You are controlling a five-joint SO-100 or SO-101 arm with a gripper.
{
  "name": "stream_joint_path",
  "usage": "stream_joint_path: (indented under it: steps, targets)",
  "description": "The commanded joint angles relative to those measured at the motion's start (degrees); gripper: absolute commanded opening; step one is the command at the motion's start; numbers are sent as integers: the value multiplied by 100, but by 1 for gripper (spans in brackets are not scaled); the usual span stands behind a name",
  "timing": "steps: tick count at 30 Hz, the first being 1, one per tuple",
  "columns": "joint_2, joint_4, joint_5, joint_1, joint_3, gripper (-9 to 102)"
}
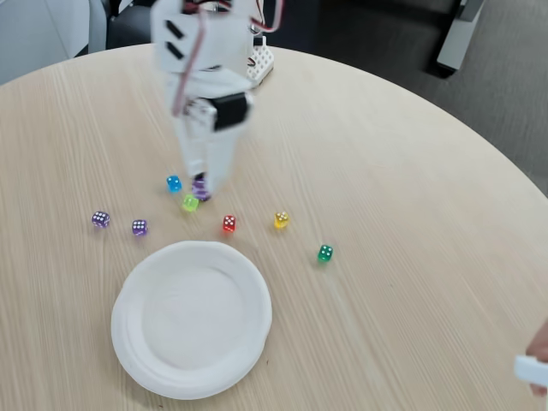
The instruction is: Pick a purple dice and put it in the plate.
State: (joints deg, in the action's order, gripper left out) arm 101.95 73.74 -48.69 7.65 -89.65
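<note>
No legible text, labels or brands appeared. Six white pips marked the small translucent purple die (100, 219) at left.

table (385, 171): round, pale wood | on it: plate (137, 342), purple dice (100, 219), blue die (174, 182), green die (325, 253)

Pale wood-grain table (411, 214), matt and smooth. Matt white plate (192, 318), paper-like, with softly wavy rim. Translucent glossy plastic purple dice (100, 219), white pips. White plastic gripper (202, 190), smooth, slightly blurred.
</note>
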Motion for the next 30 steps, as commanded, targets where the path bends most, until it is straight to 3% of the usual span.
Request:
stream_joint_path:
  steps: [1, 14, 23, 30]
  targets:
    - [88, -88, 290, 308, 220, 0]
    - [-598, -2057, 1301, 1608, 211, 0]
    - [-589, -2312, 659, 1415, 185, 0]
    - [-492, -2241, 334, 316, 123, 0]
